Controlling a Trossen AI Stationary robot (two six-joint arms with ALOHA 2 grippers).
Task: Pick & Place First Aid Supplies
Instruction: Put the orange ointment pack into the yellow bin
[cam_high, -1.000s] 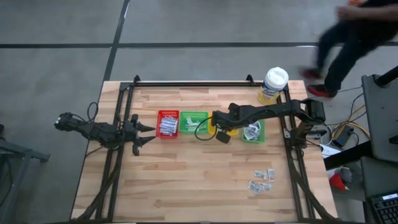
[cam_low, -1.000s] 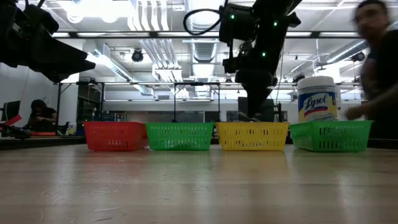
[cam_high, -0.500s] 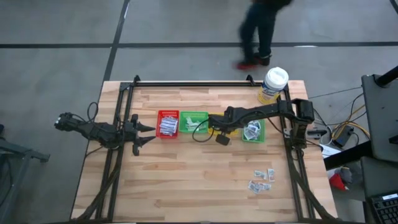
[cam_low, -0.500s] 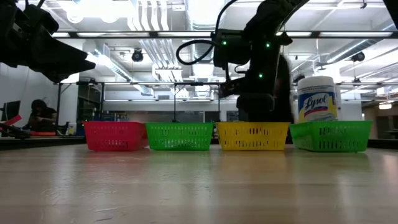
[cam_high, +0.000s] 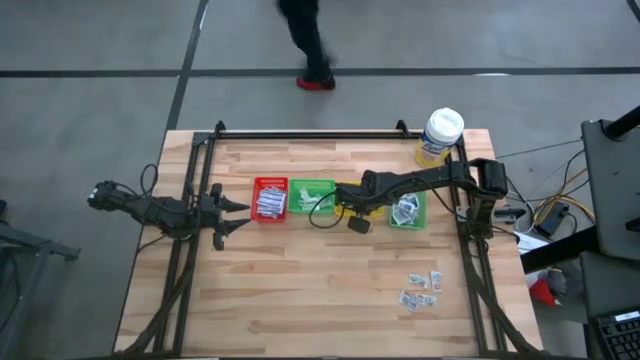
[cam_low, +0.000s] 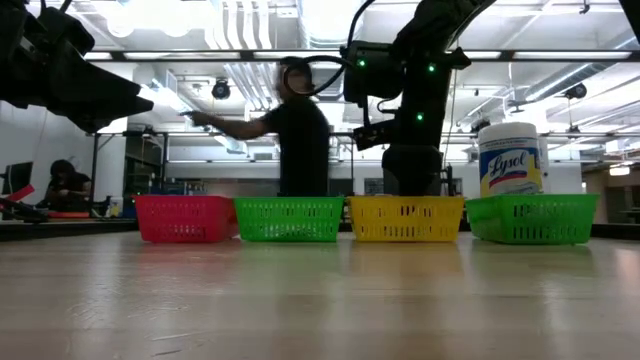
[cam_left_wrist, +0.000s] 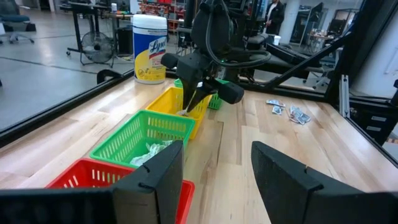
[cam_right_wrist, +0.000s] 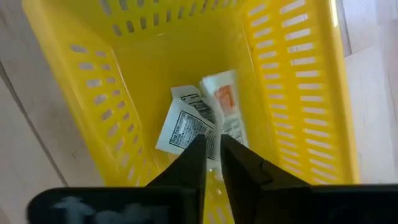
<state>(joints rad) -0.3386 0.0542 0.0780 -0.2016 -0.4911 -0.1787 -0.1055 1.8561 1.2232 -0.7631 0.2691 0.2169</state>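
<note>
My right gripper (cam_right_wrist: 211, 148) points steeply down into the yellow tray (cam_right_wrist: 292, 93), its fingers open by a narrow gap. Just below its tips, two white printed packets (cam_right_wrist: 186, 124) lie flat on the tray floor. From the left wrist view the right gripper (cam_left_wrist: 188, 107) shows reaching inside the yellow tray (cam_left_wrist: 177, 102). My left gripper (cam_high: 243, 215) waits open above the table's left side, next to the red tray (cam_high: 270, 200). Several more first aid supplies (cam_high: 420, 290) lie loose on the table at the near right. My right gripper comes from above, and its fingertips (cam_right_wrist: 194, 149) stand over the near edge of the packets (cam_right_wrist: 214, 140) on the tray floor. Whether they touch a packet, I cannot tell. The packets rest flat in the tray.
Four trays stand in a row across the table's middle: red, green (cam_high: 312, 197), yellow, green (cam_high: 408, 210), with packets in the red and both green ones. A white-lidded tub (cam_high: 440, 135) stands at the far right. A person (cam_low: 300, 140) walks beyond the far edge.
My right gripper has sunk lower into the yellow tray. A person beyond the table's far edge has walked from the right toward the left.
</note>
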